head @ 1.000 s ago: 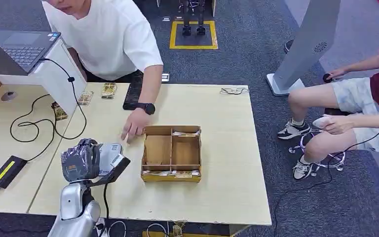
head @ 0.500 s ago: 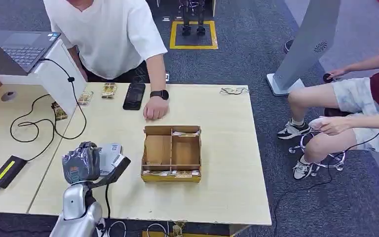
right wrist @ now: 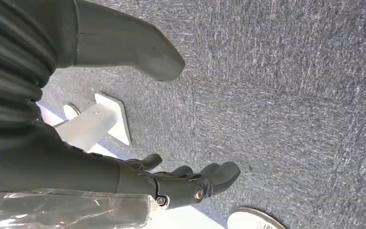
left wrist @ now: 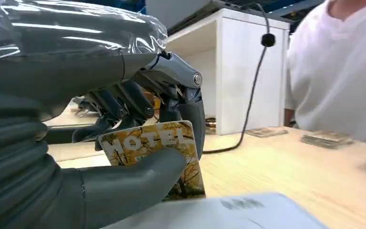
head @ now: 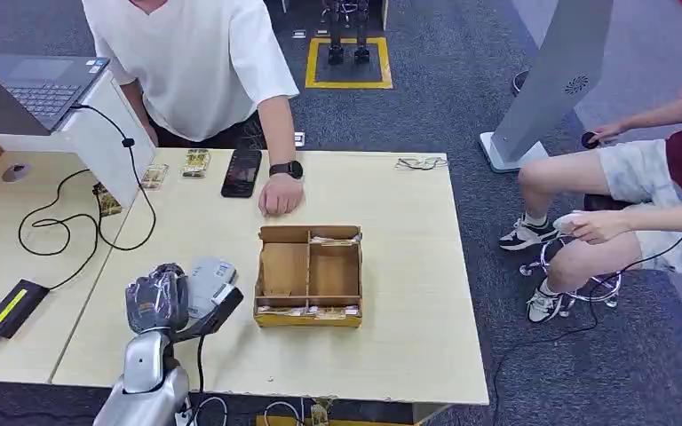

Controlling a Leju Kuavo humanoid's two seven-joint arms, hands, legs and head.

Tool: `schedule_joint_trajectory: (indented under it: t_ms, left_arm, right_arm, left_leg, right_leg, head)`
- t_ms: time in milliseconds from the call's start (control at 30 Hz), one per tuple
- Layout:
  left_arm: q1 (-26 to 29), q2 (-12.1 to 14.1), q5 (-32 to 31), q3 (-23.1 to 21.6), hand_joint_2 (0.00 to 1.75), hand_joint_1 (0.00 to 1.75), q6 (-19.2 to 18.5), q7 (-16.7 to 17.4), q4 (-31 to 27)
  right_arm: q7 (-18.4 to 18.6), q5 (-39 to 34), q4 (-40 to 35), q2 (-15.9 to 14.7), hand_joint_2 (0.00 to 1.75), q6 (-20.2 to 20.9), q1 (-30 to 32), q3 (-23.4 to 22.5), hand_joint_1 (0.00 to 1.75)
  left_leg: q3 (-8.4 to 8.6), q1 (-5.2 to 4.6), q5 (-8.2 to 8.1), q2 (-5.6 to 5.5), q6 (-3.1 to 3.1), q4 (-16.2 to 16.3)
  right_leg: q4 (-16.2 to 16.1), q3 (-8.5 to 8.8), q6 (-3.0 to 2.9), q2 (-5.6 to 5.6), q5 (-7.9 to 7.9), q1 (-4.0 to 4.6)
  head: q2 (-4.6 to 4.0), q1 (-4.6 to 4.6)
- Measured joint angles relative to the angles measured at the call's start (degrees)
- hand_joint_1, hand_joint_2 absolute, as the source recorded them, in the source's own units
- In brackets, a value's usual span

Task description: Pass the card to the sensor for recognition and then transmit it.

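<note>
Card: the card [left wrist: 152, 152], printed with autumn leaves and the word MOTEL, is pinched upright between the thumb and the darker fingers of the left hand [head: 155, 297], face outward, likely so the reader can register it.
Sensor: a pale grey pad [head: 209, 275] lies flat on the table [head: 408, 293] just beside the left hand; in the left wrist view its surface [left wrist: 228, 212] sits right under the card's lower edge. Whether they touch, I cannot tell.
Right hand: the right hand [right wrist: 186, 181] hangs over grey carpet, holding nothing, fingers loosely apart, kept out of the way.
Box: a divided cardboard box [head: 309, 275] sits just beyond the sensor, probably where cards are kept.
Person: a person's hand [head: 280, 195] rests on the table's far side, well apart from the card, seemingly waiting to receive it.
Phone: a dark phone [head: 241, 171] lies near that hand.
</note>
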Motion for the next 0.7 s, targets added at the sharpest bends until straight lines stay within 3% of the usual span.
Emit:
schedule_joint_trajectory:
  t_ms: [700]
  left_arm:
    - [-0.2,0.9,1.3,-3.1,1.75,1.75,-2.8,1.0,1.4]
  right_arm:
    - [0.6,0.0,-0.2,0.0,1.75,0.4,0.0,0.6,0.0]
  left_leg:
    - [0.01,0.0,0.0,0.0,0.0,0.0]
  right_leg:
    - [0.0,0.01,0.0,0.0,0.0,0.0]
  head:
    - [0.0,0.0]
